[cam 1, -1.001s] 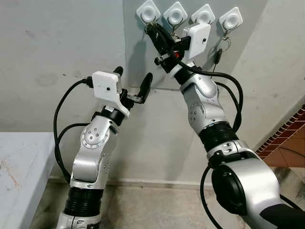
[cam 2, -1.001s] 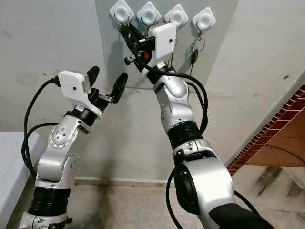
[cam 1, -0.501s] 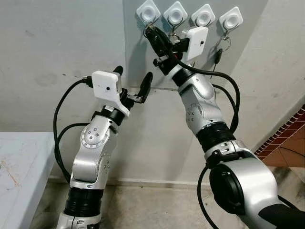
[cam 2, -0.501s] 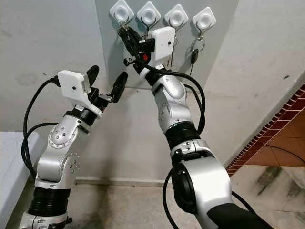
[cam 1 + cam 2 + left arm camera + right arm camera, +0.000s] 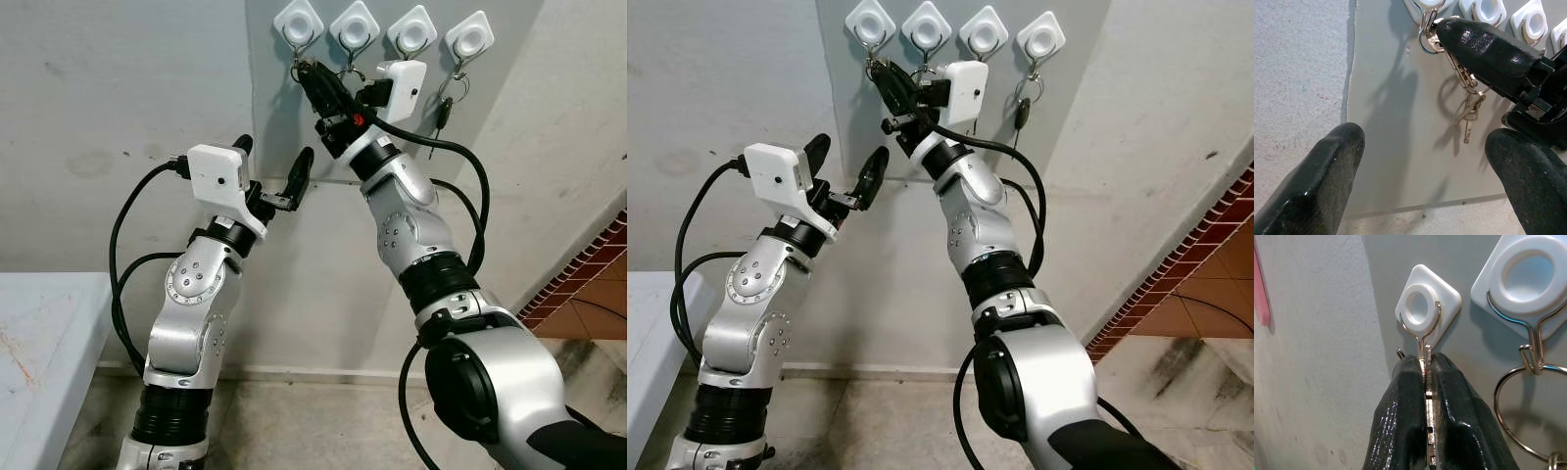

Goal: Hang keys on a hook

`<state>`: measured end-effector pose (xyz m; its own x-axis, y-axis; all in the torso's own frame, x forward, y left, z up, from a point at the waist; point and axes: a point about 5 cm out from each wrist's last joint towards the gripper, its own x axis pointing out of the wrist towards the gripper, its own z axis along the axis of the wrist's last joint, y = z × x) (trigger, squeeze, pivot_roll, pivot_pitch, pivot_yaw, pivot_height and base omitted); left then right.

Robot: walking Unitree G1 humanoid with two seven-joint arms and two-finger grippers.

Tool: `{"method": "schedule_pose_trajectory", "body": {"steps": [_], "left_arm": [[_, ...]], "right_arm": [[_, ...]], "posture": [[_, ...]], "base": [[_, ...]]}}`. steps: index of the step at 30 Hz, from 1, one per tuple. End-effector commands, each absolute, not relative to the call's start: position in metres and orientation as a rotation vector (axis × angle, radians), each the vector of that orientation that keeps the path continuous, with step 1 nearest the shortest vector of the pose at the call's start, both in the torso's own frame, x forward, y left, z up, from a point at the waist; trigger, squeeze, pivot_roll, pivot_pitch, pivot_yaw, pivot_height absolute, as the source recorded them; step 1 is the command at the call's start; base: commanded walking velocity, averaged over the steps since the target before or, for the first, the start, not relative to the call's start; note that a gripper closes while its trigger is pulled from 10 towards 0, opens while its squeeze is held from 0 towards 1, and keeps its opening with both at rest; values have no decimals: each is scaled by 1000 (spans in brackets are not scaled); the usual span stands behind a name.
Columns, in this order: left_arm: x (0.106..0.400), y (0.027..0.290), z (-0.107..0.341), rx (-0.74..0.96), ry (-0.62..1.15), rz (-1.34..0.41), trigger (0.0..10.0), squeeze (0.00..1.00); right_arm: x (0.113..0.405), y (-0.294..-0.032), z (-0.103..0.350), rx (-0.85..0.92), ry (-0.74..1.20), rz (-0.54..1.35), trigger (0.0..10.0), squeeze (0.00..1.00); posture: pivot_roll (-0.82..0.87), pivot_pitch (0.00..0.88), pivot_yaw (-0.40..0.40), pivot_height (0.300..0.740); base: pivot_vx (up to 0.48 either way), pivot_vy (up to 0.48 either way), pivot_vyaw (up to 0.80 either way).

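Observation:
Four white diamond-shaped hooks sit in a row on a grey wall panel (image 5: 294, 137). My right gripper (image 5: 303, 70) reaches up to the leftmost hook (image 5: 297, 18) and is shut on the keys of a key bunch. The keys (image 5: 1469, 111) are held between its fingers. In the right wrist view the keys are pinched between the fingers (image 5: 1400, 396) and their tip touches the hook's wire loop (image 5: 1422, 330). My left gripper (image 5: 274, 157) is raised lower down in front of the panel, open and holding nothing.
The second hook (image 5: 354, 22) carries a key ring (image 5: 1518, 396). A black fob (image 5: 446, 111) hangs from the rightmost hook (image 5: 468, 35). A grey surface (image 5: 39, 343) lies at the lower left. A brick-red tiled floor (image 5: 588, 284) shows at the right.
My right forearm has swung a little to the left, and its gripper stays at the leftmost hook with the keys. The left arm has not moved. The whole picture shifted slightly.

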<state>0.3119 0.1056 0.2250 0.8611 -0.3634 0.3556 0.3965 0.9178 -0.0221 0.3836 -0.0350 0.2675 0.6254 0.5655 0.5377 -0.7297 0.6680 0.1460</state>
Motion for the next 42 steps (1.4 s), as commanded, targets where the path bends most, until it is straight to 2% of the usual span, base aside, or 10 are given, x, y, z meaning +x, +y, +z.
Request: {"method": "schedule_pose_trajectory", "body": {"steps": [1,4,5,6,7,24,34,35,36,42], "left_arm": [[310,105,229,-94,-366,-400,10000,0],[310,105,229,-95,-365,-399,10000,0],[310,105,229,-96,-365,-399,10000,0],[310,105,229,-96,-364,-398,10000,0],[310,105,229,-96,-364,-398,10000,0],[312,107,225,-98,-352,-376,10000,0],[316,116,203,-116,-293,-294,10000,0],[317,120,196,-129,-271,-272,10000,0],[317,122,190,-139,-254,-258,10000,0],[317,134,156,-170,-166,-191,10000,0]], "right_arm": [[382,-32,261,375,-447,783,10000,0],[382,-32,259,378,-444,785,10000,0],[382,-33,259,379,-443,784,10000,518],[381,-33,258,380,-443,784,10000,941],[381,-33,258,385,-442,784,10000,1000],[375,-36,250,368,-474,785,10000,1000],[370,-62,219,317,-437,688,10000,1000],[368,-69,210,292,-426,666,10000,259],[366,-74,204,276,-416,654,10000,0],[357,-98,172,221,-354,573,10000,0]], "posture": [[30,75,-72,740],[30,75,-72,740],[29,76,-73,740],[29,76,-73,740],[29,76,-73,740],[33,68,-72,740],[25,48,-60,740],[21,42,-56,740],[19,41,-53,740],[9,29,-46,740]], "base": [[0,0,0],[0,0,0],[0,0,0],[0,0,0],[0,0,0],[0,0,0],[0,0,0],[0,0,0],[0,0,0],[0,0,0]]}}
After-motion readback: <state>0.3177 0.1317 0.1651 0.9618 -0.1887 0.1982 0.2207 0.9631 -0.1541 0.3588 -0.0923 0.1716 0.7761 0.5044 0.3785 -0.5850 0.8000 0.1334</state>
